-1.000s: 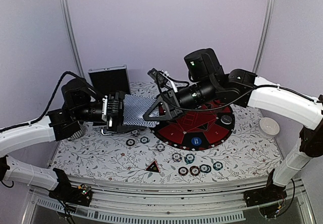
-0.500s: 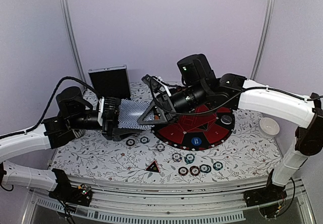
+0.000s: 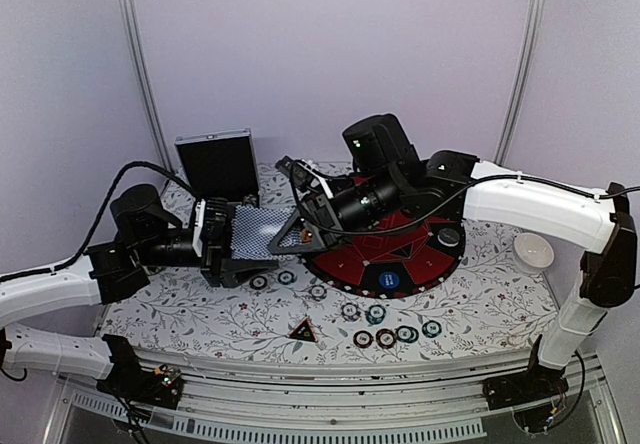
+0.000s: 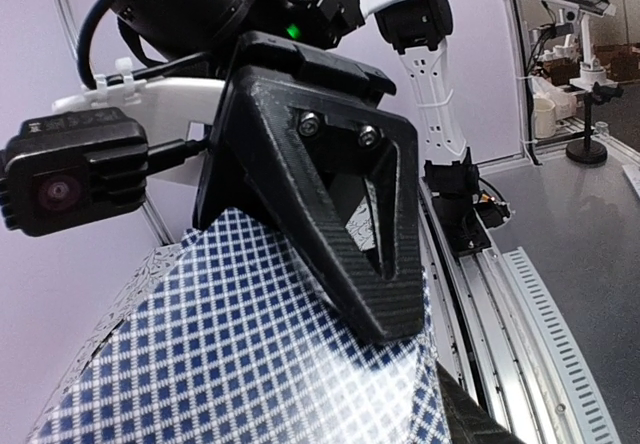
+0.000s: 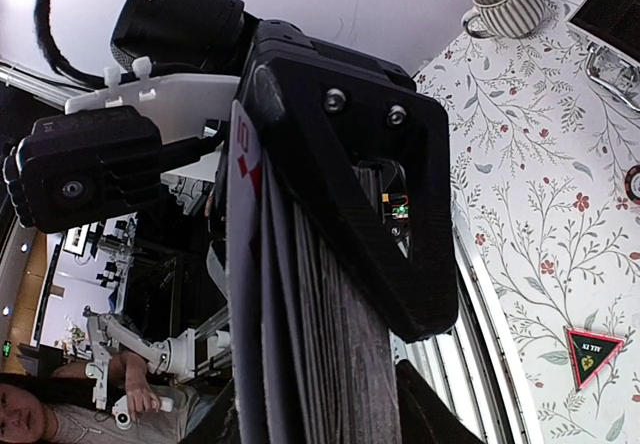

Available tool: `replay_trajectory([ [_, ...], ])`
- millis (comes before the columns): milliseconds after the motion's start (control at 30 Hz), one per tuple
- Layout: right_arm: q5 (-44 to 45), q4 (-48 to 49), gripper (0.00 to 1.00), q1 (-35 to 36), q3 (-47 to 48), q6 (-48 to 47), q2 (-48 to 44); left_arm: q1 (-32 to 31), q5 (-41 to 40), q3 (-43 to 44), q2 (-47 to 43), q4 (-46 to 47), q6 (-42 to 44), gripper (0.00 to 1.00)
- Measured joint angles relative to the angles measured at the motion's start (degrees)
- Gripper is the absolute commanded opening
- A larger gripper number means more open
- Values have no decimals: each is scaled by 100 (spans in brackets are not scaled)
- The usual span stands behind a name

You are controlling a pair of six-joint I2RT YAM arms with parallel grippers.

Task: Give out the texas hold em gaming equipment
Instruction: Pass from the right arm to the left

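Cards sit at the middle of the scene: a deck of grey-blue-backed playing cards (image 3: 255,232) hangs in the air above the tabletop (image 3: 200,309), left of centre in the overhead view, between the two arms. The left gripper (image 3: 228,246) is clamped on the deck's left end. In the right wrist view one of its black triangular fingers (image 5: 330,164) lies flat against the stack, which shows edge-on with a red ten on its outer face. The right gripper (image 3: 292,228) meets the deck from the right, one finger (image 4: 290,194) lying over the checked back of the top card. Whether its fingers press the cards or stand off them I cannot tell.

Striped-edge poker chips (image 3: 386,338) lie scattered across the lower centre of the overhead view, two more just below the deck. The small red-black triangle (image 3: 303,331) lies flat left of them. A blue button (image 3: 389,280) and a black button (image 3: 448,236) rest on the round red-and-black mat (image 3: 345,261), right of centre. A silver-edged black case (image 3: 215,164) stands at upper left, a white bowl (image 3: 533,251) at far right
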Motion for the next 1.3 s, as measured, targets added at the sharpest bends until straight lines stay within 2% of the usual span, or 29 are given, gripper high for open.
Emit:
replay_trajectory([
  [67,15,2,51,0,2,-15,0,0,4,-15,0,55,-79,57],
  [267,140,-11,77,-2,7,-61,0,0,4,-59,2,225,-251,57],
  [400,308,-11,84,-17,7,-114,0,0,2,-59,2,280,-286,57],
  [933,1082,-11,91,-74,118,-195,0,0,-122,-57,116,118,-334,57],
  [1300,1661,-157,91,-125,118,-267,0,0,-317,-57,116,111,-337,56],
])
